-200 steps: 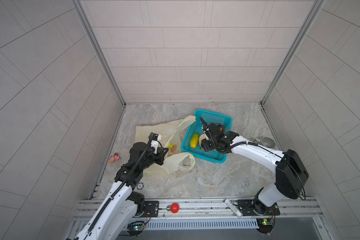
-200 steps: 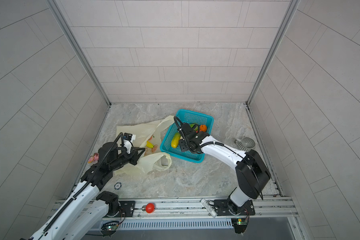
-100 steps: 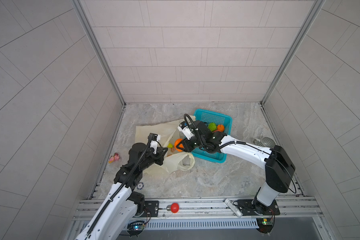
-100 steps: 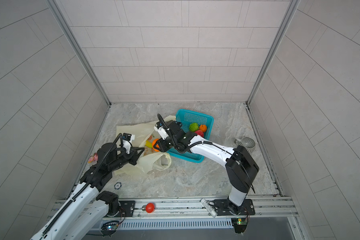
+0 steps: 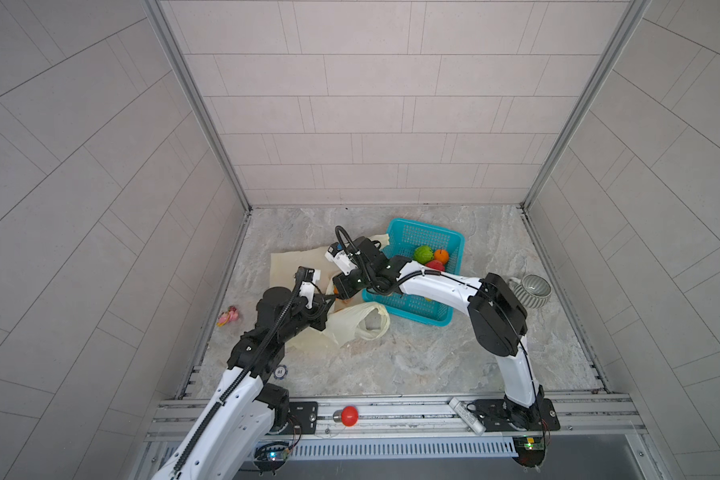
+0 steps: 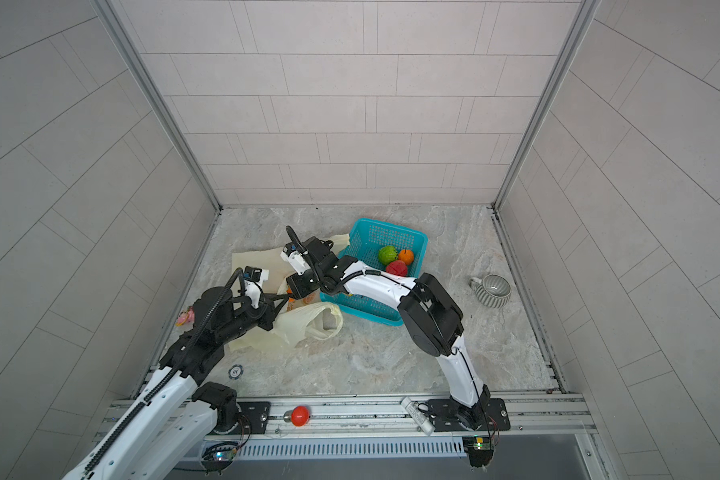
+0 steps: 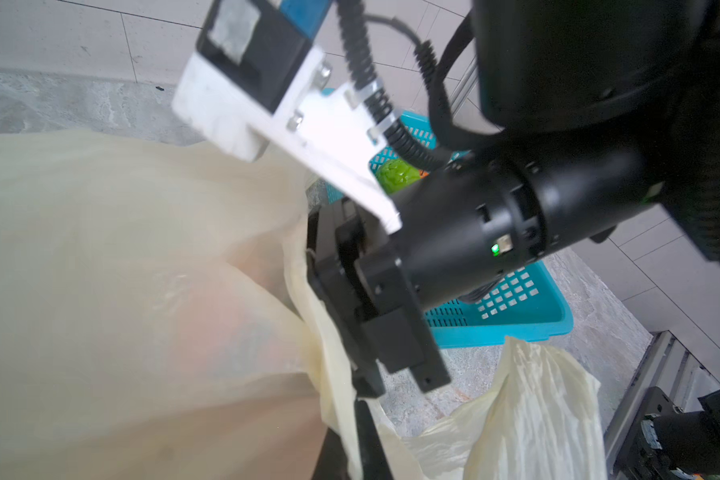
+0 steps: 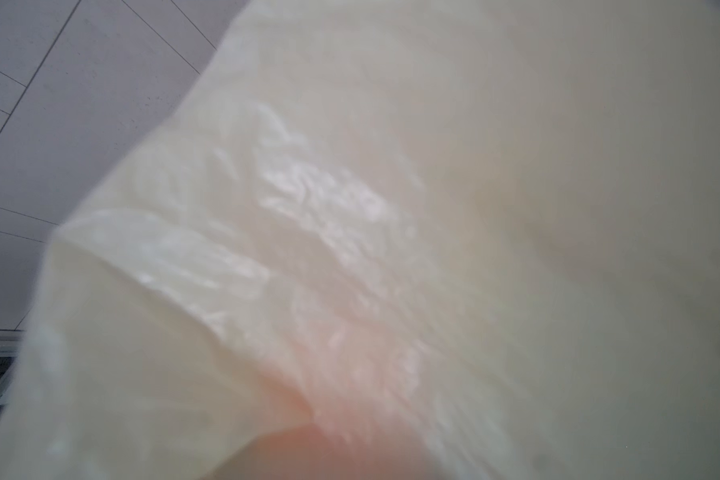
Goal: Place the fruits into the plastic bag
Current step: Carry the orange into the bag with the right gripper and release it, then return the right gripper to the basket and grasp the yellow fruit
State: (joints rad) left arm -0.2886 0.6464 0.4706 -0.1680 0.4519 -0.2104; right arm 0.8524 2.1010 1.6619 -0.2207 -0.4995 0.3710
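The cream plastic bag (image 5: 350,328) lies left of the teal basket (image 5: 416,311). My left gripper (image 5: 324,300) is shut on a strip of the bag's rim (image 7: 337,399) and holds the mouth up. My right gripper (image 5: 341,293) reaches across into that mouth. Its fingers (image 7: 429,374) stand somewhat apart. A bit of orange fruit (image 5: 344,296) shows at its tip. In the right wrist view, bag film (image 8: 391,208) fills the picture above an orange blur (image 8: 308,457), so a grip cannot be judged. Green (image 5: 424,253), orange (image 5: 441,256) and red (image 5: 434,266) fruits sit in the basket.
A striped mug (image 5: 535,291) stands right of the basket. A small pink toy (image 5: 228,316) lies by the left wall. A round token (image 5: 280,371) lies near the front rail, and a red button (image 5: 348,415) sits on it.
My right gripper has moved left from inside the basket to the bag's mouth, carrying an orange fruit. The left gripper has stayed put, holding the bag.
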